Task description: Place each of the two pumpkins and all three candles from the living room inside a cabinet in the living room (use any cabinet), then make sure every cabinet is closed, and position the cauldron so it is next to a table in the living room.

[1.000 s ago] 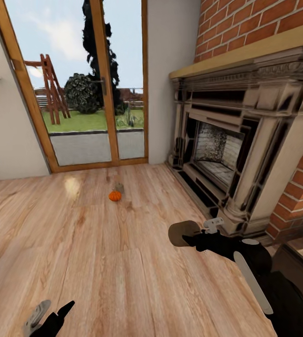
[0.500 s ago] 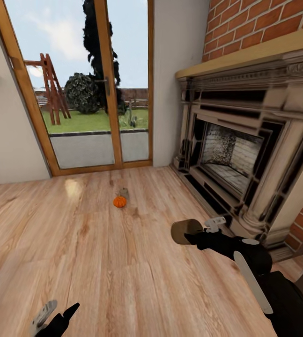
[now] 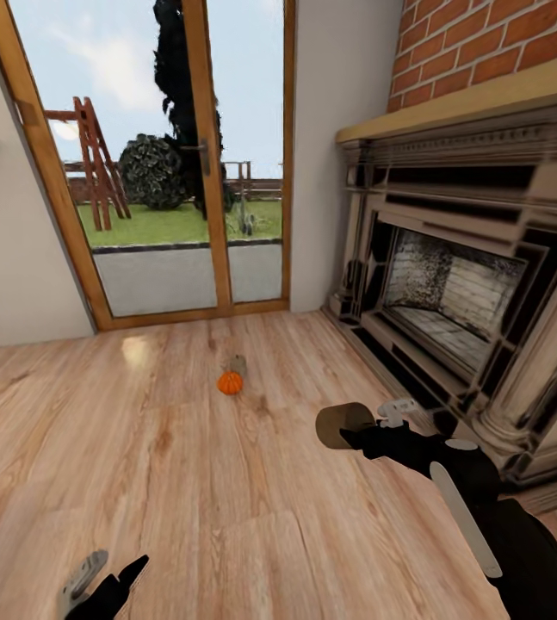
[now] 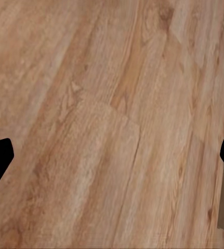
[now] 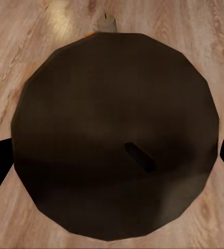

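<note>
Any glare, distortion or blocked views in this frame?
Head view: wide-angle bend in the door frame, pale sheen on the floor near the pumpkin. Right wrist view: the held candle, dim and unlit, blocks most of the picture. Left wrist view: even light, soft grain.

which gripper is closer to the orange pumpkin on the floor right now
Right. The right gripper, holding a candle, sits just right of and short of the pumpkin. The left gripper hangs much farther back, near the robot.

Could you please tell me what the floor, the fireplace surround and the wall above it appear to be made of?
The pale plank floor looks like lightly glossy wood: grain, plank seams. The carved cream fireplace surround looks like stone or painted wood, with dark shading. The red wall above looks like matt brick with mortar lines.
</note>
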